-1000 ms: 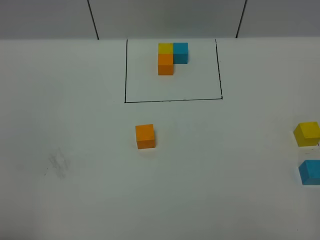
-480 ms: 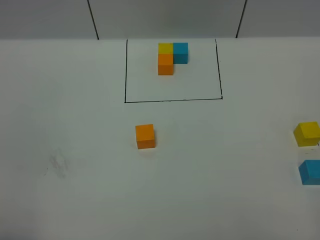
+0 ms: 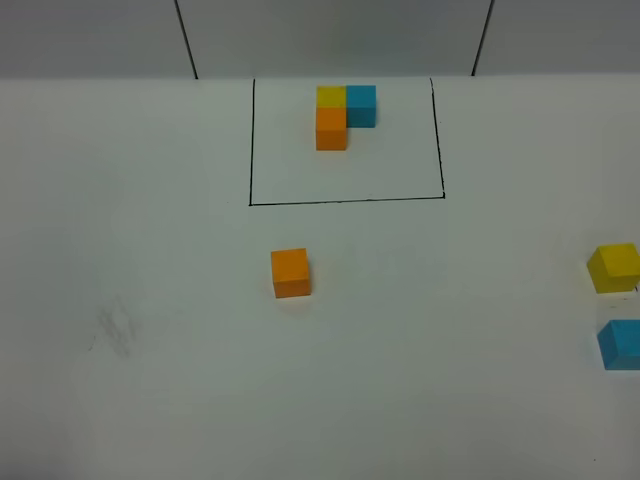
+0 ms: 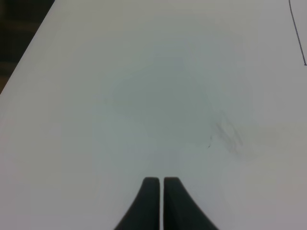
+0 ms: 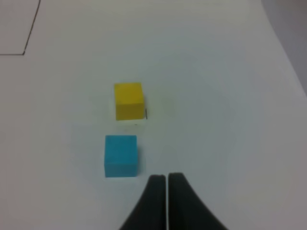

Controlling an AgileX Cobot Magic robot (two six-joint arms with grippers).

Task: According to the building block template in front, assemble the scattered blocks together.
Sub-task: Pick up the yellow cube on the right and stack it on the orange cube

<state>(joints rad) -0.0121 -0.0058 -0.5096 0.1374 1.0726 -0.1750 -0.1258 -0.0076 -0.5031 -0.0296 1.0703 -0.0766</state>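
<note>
Orange block [image 3: 290, 272] is sitting alone in front of the outlined template [image 3: 340, 115]; yellow block [image 3: 613, 267] and blue block [image 3: 620, 344] are lying at the right edge of the table [image 3: 450, 350]. Left gripper [image 4: 159, 181] and right gripper [image 5: 166, 177] are hovering with jaws pressed together, gripping nothing

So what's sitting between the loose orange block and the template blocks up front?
No block: in the exterior high view, only bare white table and the black outline's near edge separate the loose orange block from the template blocks.
</note>
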